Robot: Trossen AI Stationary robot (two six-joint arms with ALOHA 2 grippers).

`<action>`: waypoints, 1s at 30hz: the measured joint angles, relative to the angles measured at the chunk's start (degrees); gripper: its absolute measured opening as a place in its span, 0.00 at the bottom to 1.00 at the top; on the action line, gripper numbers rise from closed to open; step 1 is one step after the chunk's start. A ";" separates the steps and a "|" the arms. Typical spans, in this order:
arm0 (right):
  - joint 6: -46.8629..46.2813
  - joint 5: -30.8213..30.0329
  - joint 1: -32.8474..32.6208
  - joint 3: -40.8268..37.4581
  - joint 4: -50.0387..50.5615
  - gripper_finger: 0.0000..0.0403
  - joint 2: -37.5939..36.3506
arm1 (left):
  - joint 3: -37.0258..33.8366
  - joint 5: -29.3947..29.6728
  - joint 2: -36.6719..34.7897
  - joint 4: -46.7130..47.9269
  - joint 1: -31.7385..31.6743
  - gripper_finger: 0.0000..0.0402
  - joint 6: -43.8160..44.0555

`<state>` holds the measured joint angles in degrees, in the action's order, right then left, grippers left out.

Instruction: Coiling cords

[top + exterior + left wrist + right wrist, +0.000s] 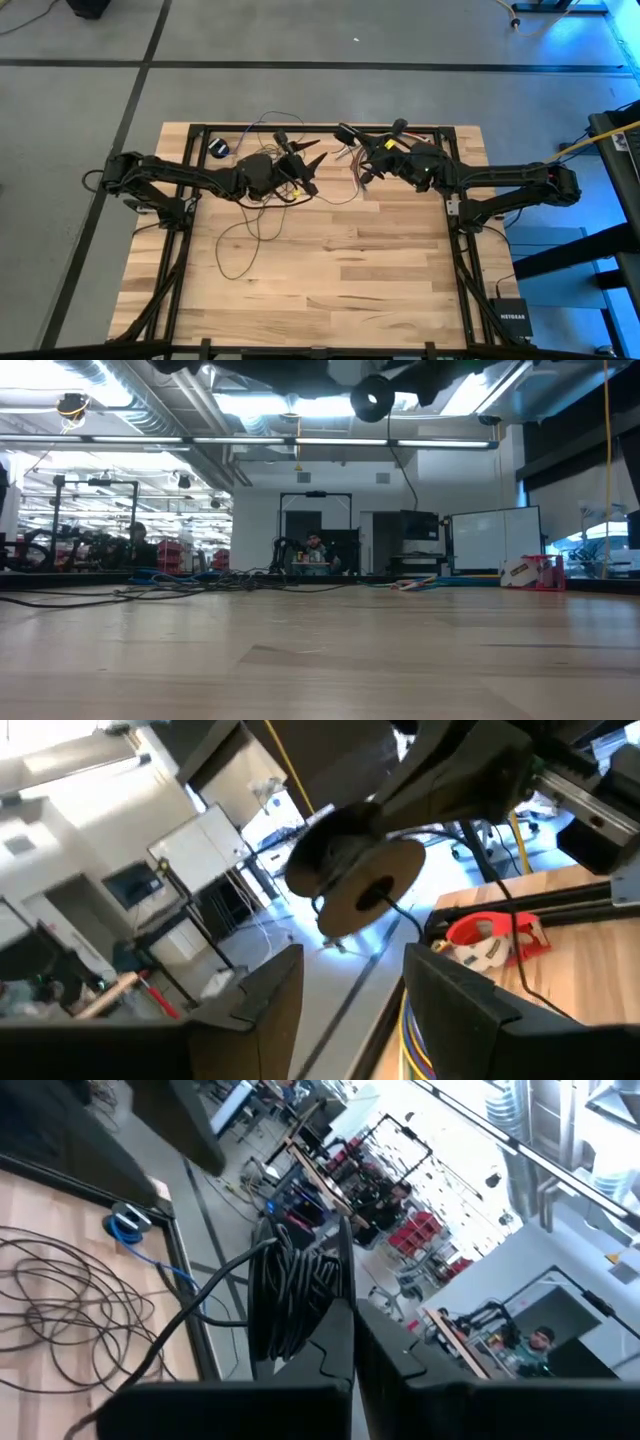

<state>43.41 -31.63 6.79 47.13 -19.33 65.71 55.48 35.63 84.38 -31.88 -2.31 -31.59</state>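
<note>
Cords (262, 215) sprawl in loose loops over middle-left of worktop (380, 260), black puck end (219, 148) near far edge. Part of cords wound into thick dark coil (290, 1295), clamped in my right pincer (366, 168), fingers (330, 1342) shut on it, raised above worktop. My left pincer (312, 170) faces it from just beside, fingers (262, 995) part open, holding nothing. Short multicoloured wire bundle (345, 156) lies under right pincer.
</note>
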 joint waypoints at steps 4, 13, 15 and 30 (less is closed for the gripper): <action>-0.05 -3.45 0.00 0.00 0.25 0.01 0.00 | 0.00 0.03 0.02 4.04 0.11 0.42 2.92; 0.23 -6.29 0.00 -0.04 -0.80 0.01 0.02 | 0.00 -0.29 0.35 14.95 0.31 0.42 12.48; 0.26 -5.01 0.00 -0.04 -1.54 0.01 0.02 | 0.00 -1.40 1.58 16.72 0.16 0.42 15.84; -0.08 -3.29 0.00 -0.07 -0.51 0.01 0.02 | 0.26 -9.76 17.72 -14.34 -2.01 0.42 20.82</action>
<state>43.32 -34.92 6.79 47.07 -19.84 65.73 55.74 25.87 102.10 -46.22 -4.31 -10.77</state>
